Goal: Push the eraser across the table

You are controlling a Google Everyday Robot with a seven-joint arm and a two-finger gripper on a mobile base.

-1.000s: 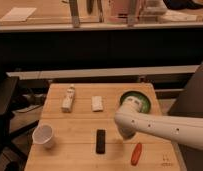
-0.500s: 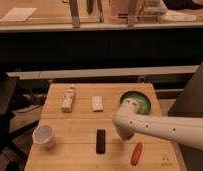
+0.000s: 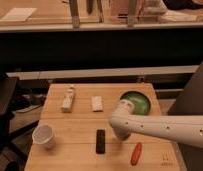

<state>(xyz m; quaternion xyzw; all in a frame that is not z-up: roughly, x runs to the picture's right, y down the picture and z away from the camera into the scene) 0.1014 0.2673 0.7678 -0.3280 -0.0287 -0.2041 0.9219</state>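
Note:
The eraser (image 3: 100,141) is a small flat black bar lying lengthwise on the light wooden table (image 3: 75,155), near the front middle. My white arm reaches in from the right, and its gripper end (image 3: 121,133) hangs just right of the eraser's far end, close to it. Whether it touches the eraser does not show. The gripper points down and away from the camera.
A white cup (image 3: 43,136) stands at the front left. A small pale bottle (image 3: 68,99) and a white block (image 3: 97,103) lie at the back. A green bowl (image 3: 137,101) sits at the back right, partly behind my arm. An orange carrot-shaped piece (image 3: 136,153) lies at the front right.
My arm's end has moved slightly left and toward the table's front, closer to the eraser. The eraser and other objects have not moved.

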